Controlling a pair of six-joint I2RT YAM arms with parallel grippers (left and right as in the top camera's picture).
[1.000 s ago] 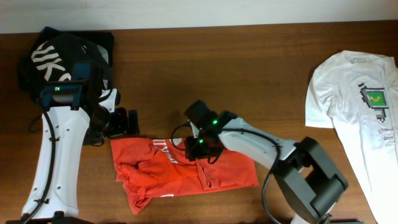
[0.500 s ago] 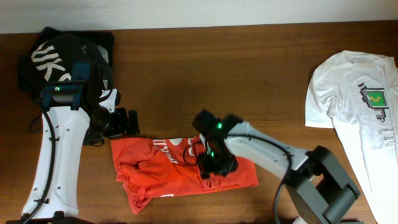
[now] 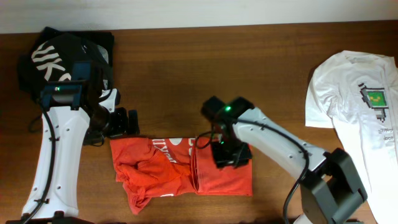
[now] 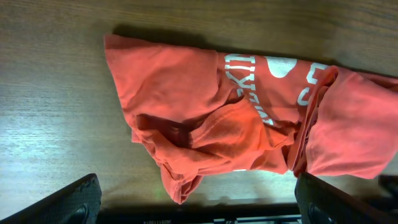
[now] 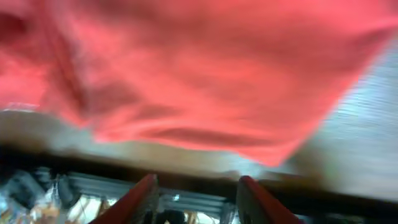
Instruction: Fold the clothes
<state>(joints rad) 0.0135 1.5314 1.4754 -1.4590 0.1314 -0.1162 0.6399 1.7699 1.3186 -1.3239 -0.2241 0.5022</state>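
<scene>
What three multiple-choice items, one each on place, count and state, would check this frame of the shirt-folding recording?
1. Where does the white T-shirt lie?
A) at the table's right end
B) mid-table
C) at the far left corner
2. How many T-shirts show in the overhead view?
A) two
B) three
C) four
3. How is the left gripper?
A) open, holding nothing
B) shut on cloth
C) out of view
Answers:
1 A, it lies along the right edge in the overhead view.
2 B, a black one, a red-orange one and the white one.
3 A, its fingers stand wide apart in the left wrist view with nothing between them.
</scene>
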